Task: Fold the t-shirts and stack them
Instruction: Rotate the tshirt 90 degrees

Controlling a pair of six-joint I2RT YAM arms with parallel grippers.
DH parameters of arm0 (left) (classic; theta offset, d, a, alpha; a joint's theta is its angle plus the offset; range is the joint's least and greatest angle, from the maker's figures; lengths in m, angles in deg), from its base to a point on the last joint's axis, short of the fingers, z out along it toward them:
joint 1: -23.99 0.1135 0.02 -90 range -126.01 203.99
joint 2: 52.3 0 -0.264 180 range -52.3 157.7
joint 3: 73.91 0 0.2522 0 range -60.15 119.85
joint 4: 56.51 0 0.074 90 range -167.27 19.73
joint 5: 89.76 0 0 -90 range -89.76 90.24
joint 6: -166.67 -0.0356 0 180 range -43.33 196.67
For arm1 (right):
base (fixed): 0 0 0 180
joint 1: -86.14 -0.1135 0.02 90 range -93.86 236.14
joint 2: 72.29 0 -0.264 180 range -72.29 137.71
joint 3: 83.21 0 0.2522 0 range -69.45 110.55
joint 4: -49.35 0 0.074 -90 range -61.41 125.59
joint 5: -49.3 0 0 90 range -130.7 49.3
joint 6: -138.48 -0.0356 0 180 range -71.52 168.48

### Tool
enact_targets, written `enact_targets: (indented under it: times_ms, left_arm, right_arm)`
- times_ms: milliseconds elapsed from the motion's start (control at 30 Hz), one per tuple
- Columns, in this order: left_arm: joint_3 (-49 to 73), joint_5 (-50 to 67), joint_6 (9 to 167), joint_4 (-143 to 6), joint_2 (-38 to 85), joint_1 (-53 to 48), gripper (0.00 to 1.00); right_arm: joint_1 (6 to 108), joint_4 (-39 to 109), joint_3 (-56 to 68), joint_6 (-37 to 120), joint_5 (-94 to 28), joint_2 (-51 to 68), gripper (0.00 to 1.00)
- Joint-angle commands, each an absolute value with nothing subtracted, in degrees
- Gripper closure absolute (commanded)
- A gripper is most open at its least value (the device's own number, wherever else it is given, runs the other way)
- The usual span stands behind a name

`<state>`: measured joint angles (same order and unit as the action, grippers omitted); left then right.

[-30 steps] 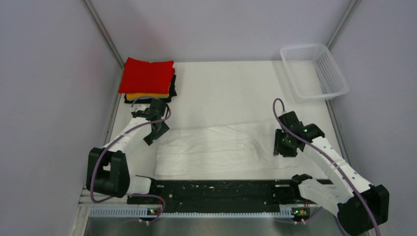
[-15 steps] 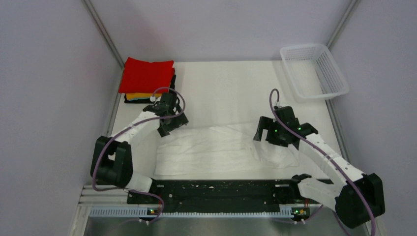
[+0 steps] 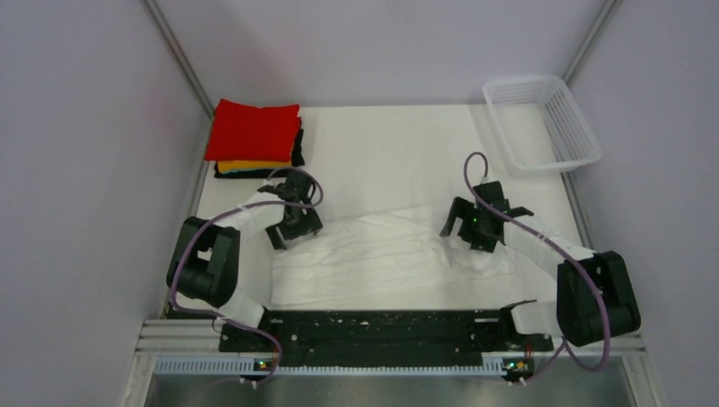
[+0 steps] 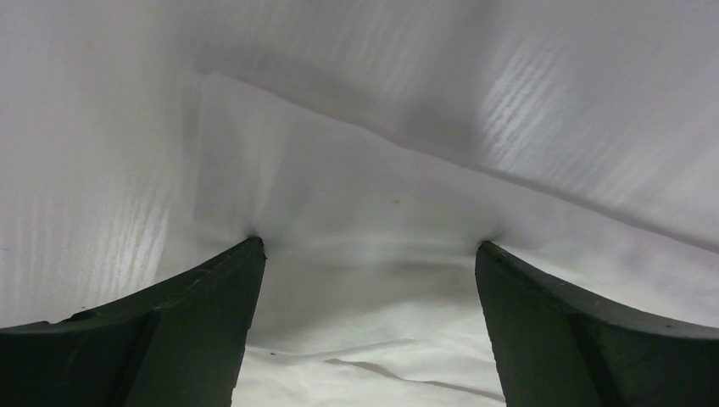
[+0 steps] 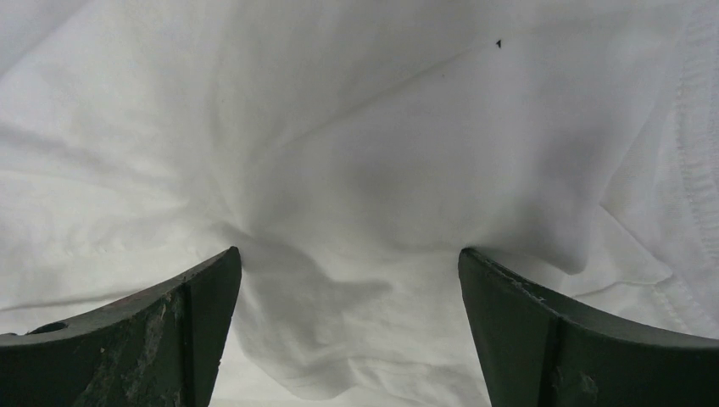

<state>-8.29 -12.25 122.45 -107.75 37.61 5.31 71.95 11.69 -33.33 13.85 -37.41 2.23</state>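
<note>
White plastic mesh basket [image 3: 543, 123] stands at the table's [image 3: 390, 148] far right corner, open side up, well apart from all the cloth; its slotted walls and floor are what shows of it.

At the far left corner sits a folded stack; the red t-shirt [image 3: 254, 129] lies on top, the orange-yellow t-shirt [image 3: 253, 166] shows as a thin edge under it, and the black t-shirt [image 3: 297, 153] is at the bottom, sticking out on the right side.

The white t-shirt [image 3: 381, 254] lies on the near middle of the table, in a wrinkled band; its long axis runs left to right, with the right end angled a little toward the far side. Which end is the collar I cannot tell.

The left gripper [image 3: 292, 231] is down at the band's left end; in the left wrist view its fingers [image 4: 212, 305] are spread wide, tips touching the smooth white cloth [image 4: 381, 195]; nothing is pinched between them.

The right gripper [image 3: 472, 231] is at the band's right end; its fingers [image 5: 186, 314] are likewise spread apart, tips pressing into bunched cloth [image 5: 356, 153]; a stitched hem runs down the right edge of that view.
</note>
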Motion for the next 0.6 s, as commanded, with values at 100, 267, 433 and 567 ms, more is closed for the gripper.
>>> enact_targets:
  times_ms: [100,267,433,567]
  left_arm:
    - [-7.6,-13.51,123.47,-108.4,37.13,-0.84,0.01]
    - [-9.11,-10.57,129.62,-108.03,38.89,-7.67,0.01]
    - [-8.15,-8.96,136.22,-110.76,41.94,-14.39,0.01]
    - [-5.24,-5.37,139.7,-111.68,42.54,-17.71,0.01]
  right_arm:
    - [75.15,25.29,-21.07,17.56,-42.94,20.81,0.01]
    - [75.24,25.02,-5.84,18.24,-40.11,33.63,0.01]
    - [75.22,22.58,11.26,19.28,-35.95,48.28,0.01]
    - [75.08,18.16,24.86,20.79,-31.89,56.55,0.03]
